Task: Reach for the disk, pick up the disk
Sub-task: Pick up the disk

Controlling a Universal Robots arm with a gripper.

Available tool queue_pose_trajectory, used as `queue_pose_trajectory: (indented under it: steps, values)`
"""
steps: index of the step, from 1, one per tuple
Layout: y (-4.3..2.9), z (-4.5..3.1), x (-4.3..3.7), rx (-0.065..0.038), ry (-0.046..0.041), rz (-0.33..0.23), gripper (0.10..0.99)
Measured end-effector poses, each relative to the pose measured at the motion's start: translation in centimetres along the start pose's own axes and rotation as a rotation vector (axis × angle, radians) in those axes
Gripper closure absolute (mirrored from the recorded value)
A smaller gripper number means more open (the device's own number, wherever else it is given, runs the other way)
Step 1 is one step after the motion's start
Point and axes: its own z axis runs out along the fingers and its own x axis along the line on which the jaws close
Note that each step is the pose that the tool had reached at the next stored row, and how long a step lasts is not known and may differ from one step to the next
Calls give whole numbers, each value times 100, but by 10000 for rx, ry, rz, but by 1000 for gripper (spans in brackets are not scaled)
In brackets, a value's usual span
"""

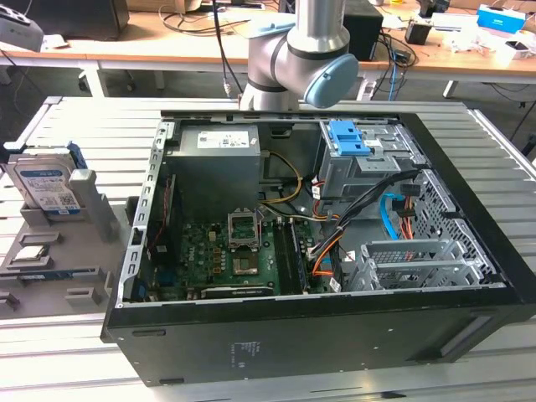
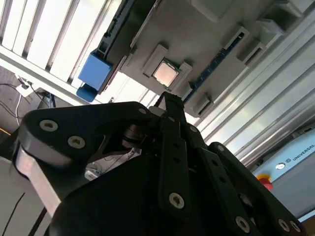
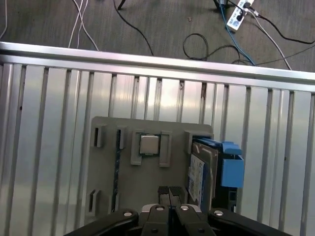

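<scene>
On grey tray (image 3: 147, 187), blue-railed disk (image 3: 204, 168)

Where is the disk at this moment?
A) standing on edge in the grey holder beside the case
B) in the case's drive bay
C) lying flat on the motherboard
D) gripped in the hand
A: the disk stands on edge in a slot of the grey holder, outside the case, at the exterior view's left.

There was one disk (image 1: 46, 186), one chip (image 3: 148, 145), one grey holder tray (image 3: 106, 177), one open computer case (image 1: 335, 335), one blue latch (image 1: 347, 138) and one gripper (image 3: 170, 191).
</scene>
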Motion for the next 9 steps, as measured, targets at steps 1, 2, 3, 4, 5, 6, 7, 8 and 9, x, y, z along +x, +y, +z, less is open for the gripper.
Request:
queue_pose_trajectory:
  steps: [1, 2, 3, 4, 5, 6, 7, 8, 9]
  values:
    - [0, 0, 0, 0, 6, -147, 980]
    - [0, 0, 0, 0, 13, -321, 980]
    - [0, 0, 0, 0, 16, -395, 980]
    - [0, 0, 0, 0, 19, -490, 980]
    - [0, 0, 0, 0, 24, -603, 980]
    - [0, 0, 0, 0, 27, -683, 980]
    - [0, 0, 0, 1, 29, -763, 980]
    - [0, 0, 0, 0, 33, -854, 980]
    - [0, 0, 0, 0, 40, -1027, 980]
